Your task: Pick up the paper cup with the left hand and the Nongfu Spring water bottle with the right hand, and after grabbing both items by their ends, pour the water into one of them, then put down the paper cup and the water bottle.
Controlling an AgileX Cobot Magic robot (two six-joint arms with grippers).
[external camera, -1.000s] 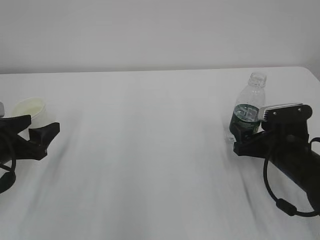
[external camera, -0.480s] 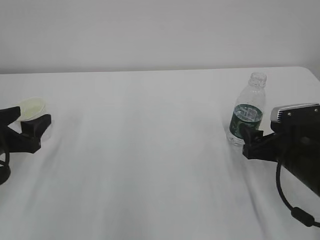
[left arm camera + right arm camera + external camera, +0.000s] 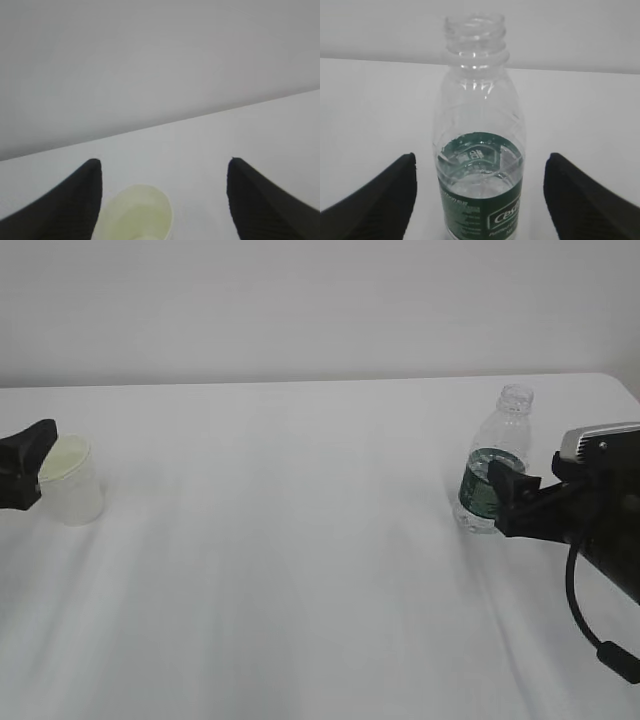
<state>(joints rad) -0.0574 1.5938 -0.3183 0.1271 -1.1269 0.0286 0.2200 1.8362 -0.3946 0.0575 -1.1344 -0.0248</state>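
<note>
The paper cup (image 3: 72,485) stands upright at the far left of the white table (image 3: 300,540), its cream inside showing. My left gripper (image 3: 33,466) is open at the cup's left side. In the left wrist view the paper cup (image 3: 137,212) sits low between the spread fingers of the left gripper (image 3: 164,162), closer to the left finger (image 3: 75,200). The Nongfu Spring water bottle (image 3: 495,455) stands capless at the right, water (image 3: 480,162) up to the green label. My right gripper (image 3: 510,502) is open. The bottle (image 3: 477,100) stands between the right gripper (image 3: 480,156) fingers with gaps on both sides.
A plain pale wall rises behind the table's far edge (image 3: 300,382). The table's rounded right corner (image 3: 620,380) lies behind and well to the right of the bottle. The right arm's cable (image 3: 590,630) hangs in a loop at the lower right.
Both arms have drawn outward: the left gripper slid left so the cup now shows whole, and the right gripper moved slightly up and to the right. Cup and bottle stay upright.
</note>
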